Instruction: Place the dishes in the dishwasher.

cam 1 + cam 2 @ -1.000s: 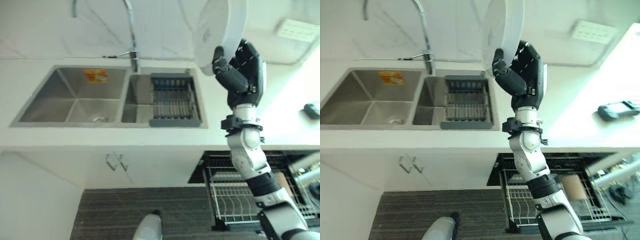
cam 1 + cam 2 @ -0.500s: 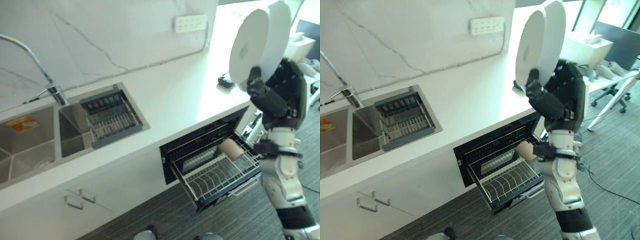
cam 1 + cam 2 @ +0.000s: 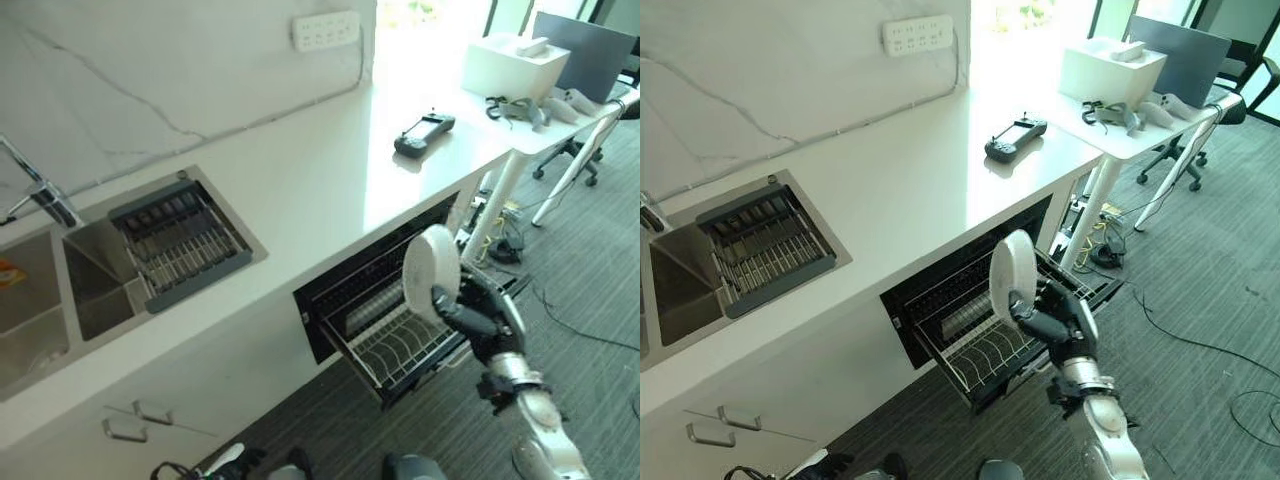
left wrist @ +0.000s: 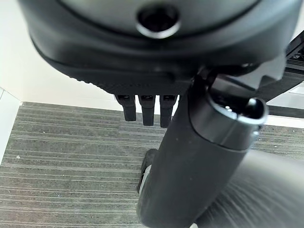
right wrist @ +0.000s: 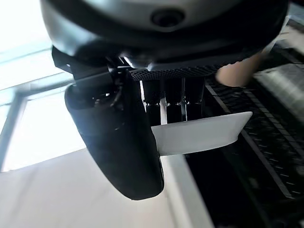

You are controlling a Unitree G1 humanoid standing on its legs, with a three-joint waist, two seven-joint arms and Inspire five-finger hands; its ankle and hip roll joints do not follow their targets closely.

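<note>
In the right half of both eye views the right hand [image 3: 482, 312] holds a white plate [image 3: 430, 272] on edge, thumb curled over one face and the fingers behind the other, pinching its rim. The plate stands nearly upright above the front corner of the pulled-out wire rack [image 3: 400, 345], which juts from the open dishwasher [image 3: 375, 285] under the white counter [image 3: 300, 195] at mid-frame; whether the plate's lower edge touches the rack wires cannot be told. In the right wrist view the same plate [image 5: 197, 135] shows as a white slab clamped between the thumb and the row of fingers [image 5: 173, 102], with the dark rack beyond it toward the right of the frame. The left hand [image 4: 147, 111] appears in its own wrist view with fingers hanging straight and holding nothing, grey striped carpet [image 4: 61, 156] behind it. On the counter, toward the left edge of the eye views, a steel sink [image 3: 75, 285] holds a dark drain basket [image 3: 180, 245], with a tap [image 3: 35, 190] at the far left. Near the upper middle a black handheld controller [image 3: 424, 133] lies on the counter, a white socket strip [image 3: 326, 29] sits on the marble wall above, and a white box [image 3: 515, 68] stands on a table at the upper right.
</note>
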